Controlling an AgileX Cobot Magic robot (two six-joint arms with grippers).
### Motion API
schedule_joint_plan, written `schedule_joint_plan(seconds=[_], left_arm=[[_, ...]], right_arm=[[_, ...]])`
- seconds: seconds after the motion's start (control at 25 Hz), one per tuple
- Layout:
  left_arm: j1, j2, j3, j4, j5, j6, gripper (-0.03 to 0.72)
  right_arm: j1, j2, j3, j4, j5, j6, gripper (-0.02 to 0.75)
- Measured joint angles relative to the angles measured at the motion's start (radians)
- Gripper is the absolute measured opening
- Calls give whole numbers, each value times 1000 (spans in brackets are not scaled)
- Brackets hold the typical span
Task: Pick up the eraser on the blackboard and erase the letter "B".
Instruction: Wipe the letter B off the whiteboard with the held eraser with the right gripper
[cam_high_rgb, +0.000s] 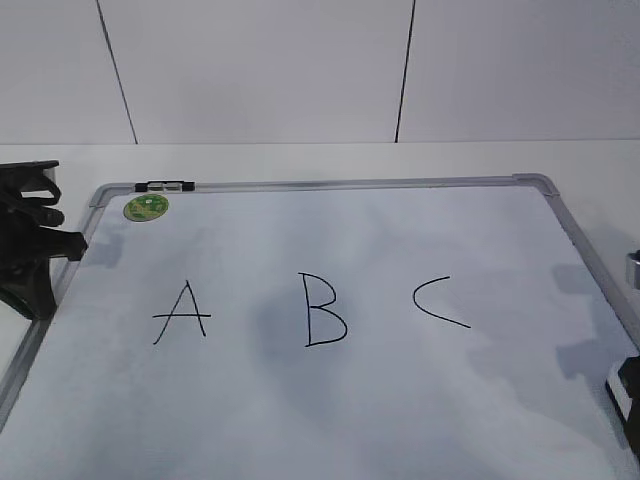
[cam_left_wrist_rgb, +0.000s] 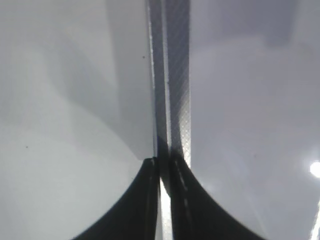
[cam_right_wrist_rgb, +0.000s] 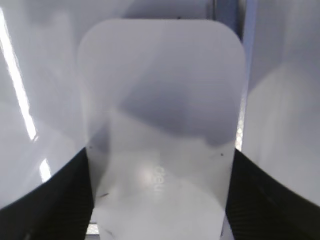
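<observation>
— Eraser (cam_right_wrist_rgb: 160, 125): white rounded block with faint grey lettering, pinched between the right gripper (cam_right_wrist_rgb: 160, 200) fingers beside the blackboard (cam_high_rgb: 330, 420) frame's right edge.
— Left gripper (cam_left_wrist_rgb: 162, 200)?
— Pressed together over the left frame; letter "B" (cam_high_rgb: 325, 310) intact.

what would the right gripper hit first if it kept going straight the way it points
Most likely the blackboard: the eraser fills the gap between the right gripper's fingers, apparently already gripped. Beyond it lies the blackboard.
</observation>
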Motion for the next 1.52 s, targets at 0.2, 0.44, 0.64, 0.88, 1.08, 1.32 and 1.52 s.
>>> schedule_joint_plan(seconds=[0.2, 0.44, 0.64, 0.88, 1.08, 1.32, 1.52], left_arm=[[0, 0, 0, -2, 0, 0, 29], [0, 0, 0, -2, 0, 0, 29], [0, 0, 0, -4, 0, 0, 29], [0, 0, 0, -4, 0, 0, 29], [0, 0, 0, -4, 0, 0, 29], [0, 0, 0, -4, 0, 0, 29], [0, 0, 0, -4, 6, 0, 29]], right_arm=[[0, 0, -16, 15, 7, 0, 524], [0, 0, -41, 23, 44, 0, 524], [0, 0, -122, 52, 119, -11, 524], [0, 0, -264, 95, 209, -38, 524], [71, 0, -334, 104, 223, -40, 524], [284, 55, -423, 100, 217, -14, 524], [416, 173, -549, 65, 219, -1, 524]])
